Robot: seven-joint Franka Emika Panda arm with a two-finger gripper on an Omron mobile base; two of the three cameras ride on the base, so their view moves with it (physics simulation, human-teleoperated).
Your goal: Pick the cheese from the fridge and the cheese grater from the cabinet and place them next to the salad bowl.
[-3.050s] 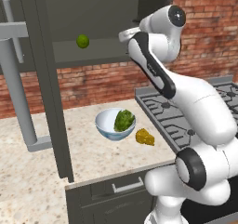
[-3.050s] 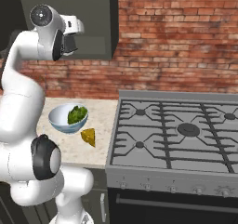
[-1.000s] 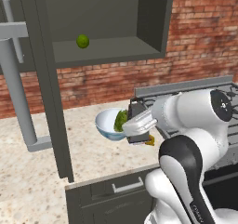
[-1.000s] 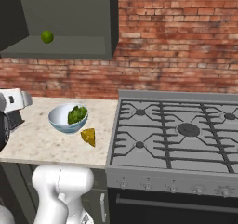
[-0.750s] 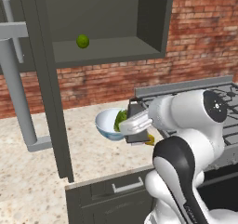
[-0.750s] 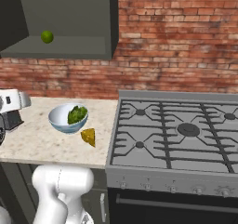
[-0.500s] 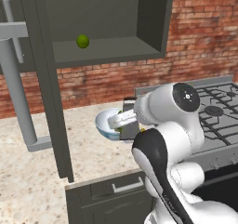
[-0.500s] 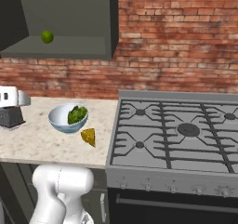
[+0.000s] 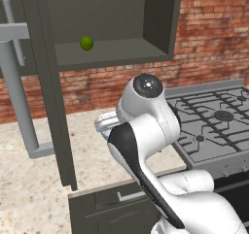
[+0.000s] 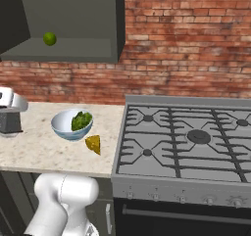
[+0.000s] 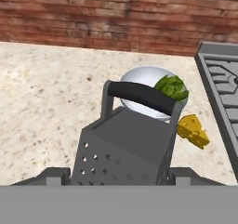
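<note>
We've got the claw (image 11: 124, 181) pinching the cheese grater (image 11: 128, 146) low over the table (image 11: 42, 93), with the salad bowl (image 11: 139, 86) straight ahead and the cheese (image 11: 192, 131) beside it, so probably just lower it here.

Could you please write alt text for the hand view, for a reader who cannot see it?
A grey cheese grater with a dark top handle fills the foreground, held over a speckled counter. Behind it sit the salad bowl and, to its right, the cheese, before a brick wall.
</note>
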